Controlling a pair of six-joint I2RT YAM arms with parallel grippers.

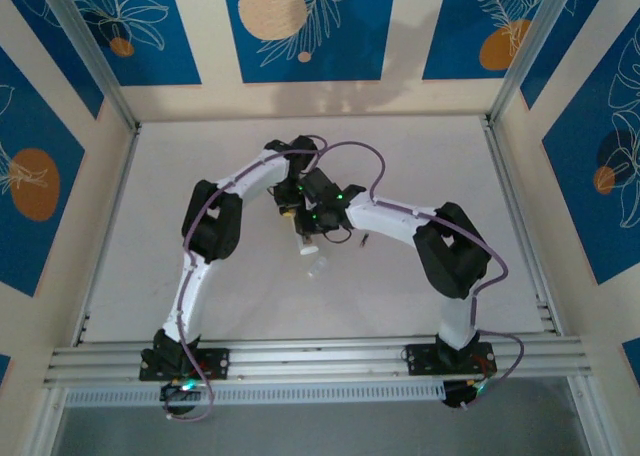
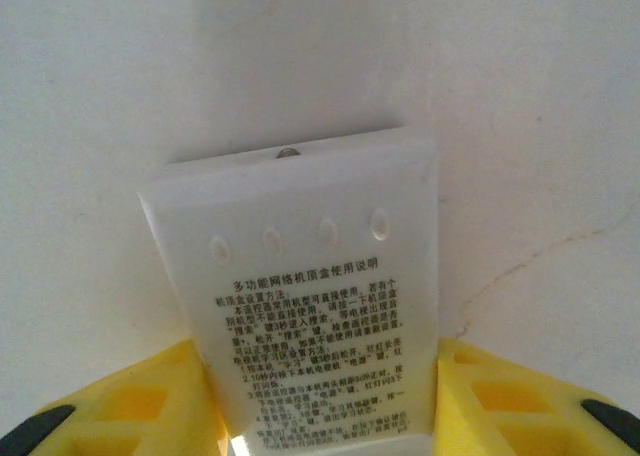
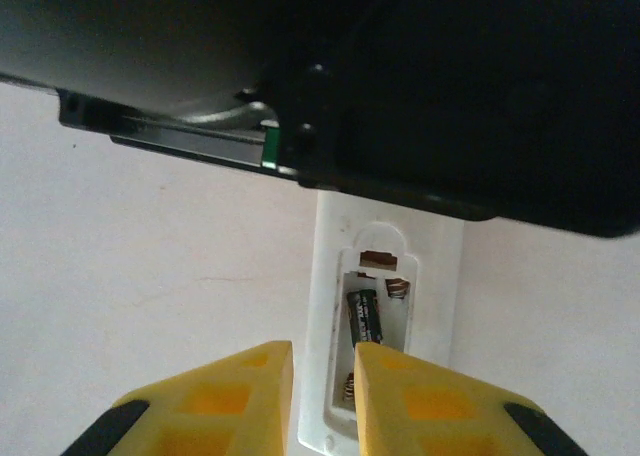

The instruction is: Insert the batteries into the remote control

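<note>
Risk first: one battery (image 3: 365, 316) lies in the open bay of the remote (image 3: 438, 276), near a spring (image 3: 398, 288), and I can't tell if it is fully seated. An off-line push could likely pop it up off the spring or roll it out onto the tabletop (image 3: 150, 276). Pressing down could also twist the remote, which looks gripped at one end only. Polarity not readable. Room left beside the battery, so a second cell is probably due. A dark speck (image 1: 365, 241) on the tabletop may be it, too small to tell.

Right fingers (image 3: 420, 406): nearly closed, a narrow gap, nothing visible clamped between them. One tip overlaps the battery's near end; contact likely but not certain.

Left fingers (image 2: 150, 396): closed on the remote's long edges, printed back side up, pads against both sides.

From above, the remote (image 1: 305, 238) is mid-tabletop between the two wrists. Can't tell if it rests on the surface.
</note>
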